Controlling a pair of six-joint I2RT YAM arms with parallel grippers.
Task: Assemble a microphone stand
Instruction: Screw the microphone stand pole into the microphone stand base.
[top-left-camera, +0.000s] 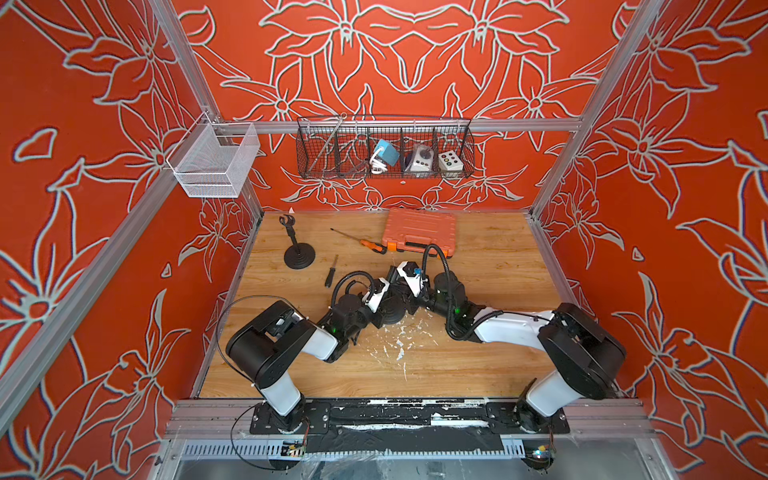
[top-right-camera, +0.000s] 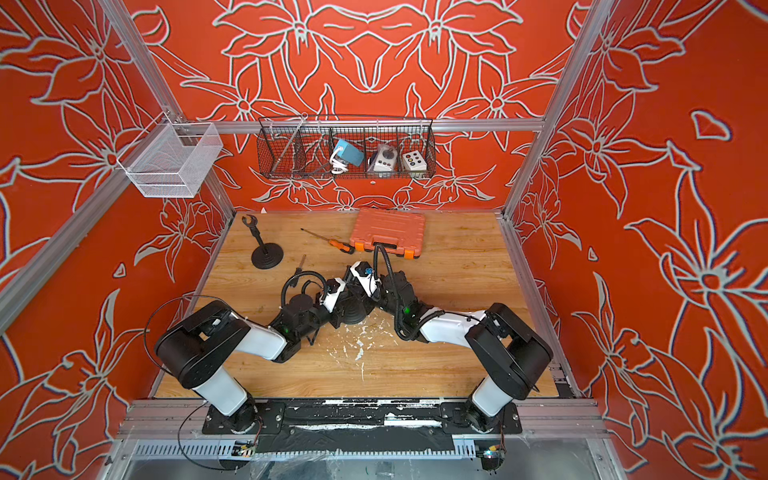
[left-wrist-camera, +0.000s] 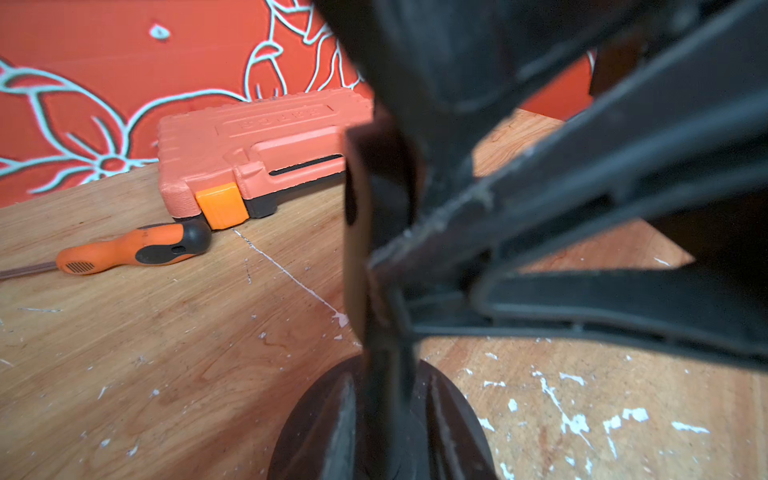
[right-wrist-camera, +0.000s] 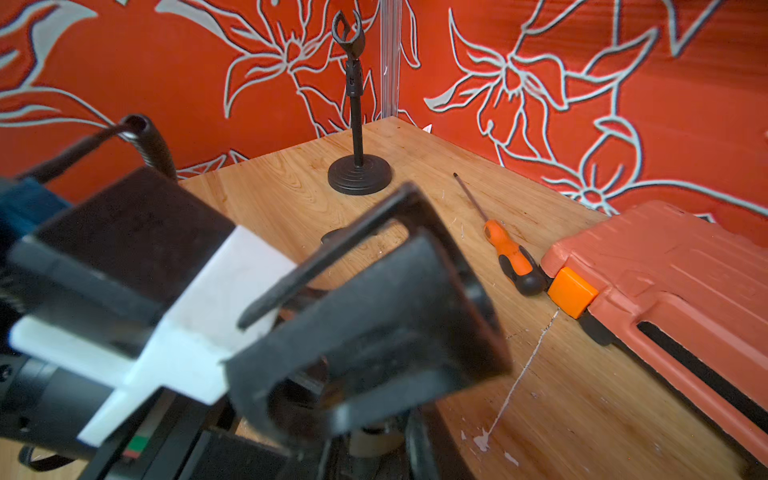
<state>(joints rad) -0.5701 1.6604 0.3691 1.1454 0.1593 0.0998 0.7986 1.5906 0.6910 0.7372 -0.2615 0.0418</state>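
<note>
Just beyond stand base (top-left-camera: 394, 316), screwdriver (top-left-camera: 372, 245) beside tool case (top-left-camera: 419, 230).

Black round ringed base (top-right-camera: 353, 310) — flat, central

No words or numbers can be read anywhere; the orange tool case (left-wrist-camera: 199, 158) has raised letters on its lid, but they are too blurry to read.

Robotics laboratory test cell. A silver aluminium-profile frame (top-left-camera: 519, 124) and orange floral-printed wall panels (top-left-camera: 415, 50) enclose a scratched wooden tabletop (top-left-camera: 490, 266) under the right gripper (top-left-camera: 400, 291); beyond it, an orange plastic tool case (top-left-camera: 419, 230) and, higher, a black wire basket (top-left-camera: 324, 158).
</note>
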